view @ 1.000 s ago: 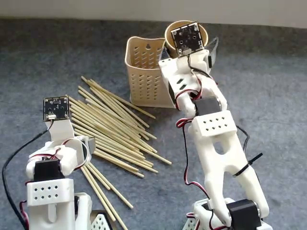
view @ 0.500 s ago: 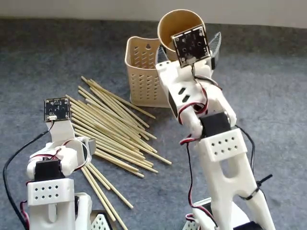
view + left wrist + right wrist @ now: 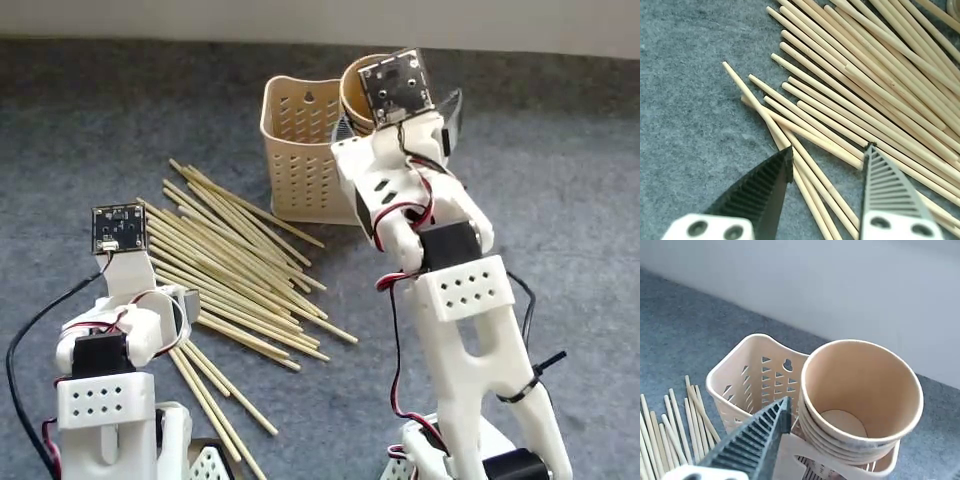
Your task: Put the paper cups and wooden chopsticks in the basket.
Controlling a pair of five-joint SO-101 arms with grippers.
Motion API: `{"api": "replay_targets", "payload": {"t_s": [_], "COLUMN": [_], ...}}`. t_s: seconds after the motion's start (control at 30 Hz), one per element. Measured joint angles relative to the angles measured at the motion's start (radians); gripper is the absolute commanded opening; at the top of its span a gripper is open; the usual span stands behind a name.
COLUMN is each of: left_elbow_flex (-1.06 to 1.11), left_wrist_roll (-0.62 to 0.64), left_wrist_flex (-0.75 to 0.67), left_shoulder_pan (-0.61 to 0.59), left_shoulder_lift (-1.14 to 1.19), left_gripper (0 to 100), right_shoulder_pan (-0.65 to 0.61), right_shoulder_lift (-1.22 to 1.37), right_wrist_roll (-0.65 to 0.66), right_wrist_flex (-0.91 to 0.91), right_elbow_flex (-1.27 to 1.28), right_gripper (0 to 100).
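A stack of brown paper cups (image 3: 860, 395) sits between the jaws of my right gripper (image 3: 852, 437), which is open. The black finger (image 3: 757, 440) is beside the stack. The stack sits in the right end of the cream perforated basket (image 3: 755, 375), its bottom below the rim. From above, the cups (image 3: 350, 88) show at the basket's right end, partly hidden under the right arm. Many wooden chopsticks (image 3: 240, 260) lie scattered on the grey cloth. My left gripper (image 3: 829, 148) is open just above the chopsticks (image 3: 855, 85), holding nothing.
The basket stands at the back of the grey cloth (image 3: 560, 200), close to the pale wall (image 3: 865, 285). The chopstick pile spreads from the basket's foot down to the left arm's base (image 3: 105, 400). Bare cloth lies right of the right arm.
My right arm lifted the cup stack, then brought it down and a little left, into the basket's right end. The left arm has not moved.
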Motion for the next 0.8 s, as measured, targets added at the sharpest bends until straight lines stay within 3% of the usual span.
{"api": "replay_targets", "payload": {"t_s": [0.2, 0.53, 0.8], "left_elbow_flex": [0.000, 0.000, 0.000], "left_wrist_roll": [0.000, 0.000, 0.000], "left_wrist_flex": [0.000, 0.000, 0.000], "left_shoulder_pan": [0.000, 0.000, 0.000], "left_shoulder_lift": [0.000, 0.000, 0.000], "left_gripper": [23, 23, 23], "right_shoulder_pan": [0.002, 0.002, 0.002], "right_shoulder_lift": [-0.002, -0.002, -0.002], "right_wrist_roll": [-0.066, -0.084, -0.084], "right_wrist_flex": [0.132, 0.114, 0.084], "right_elbow_flex": [-0.141, -0.199, -0.127], "right_gripper": [50.8, 3.2, 1.4]}}
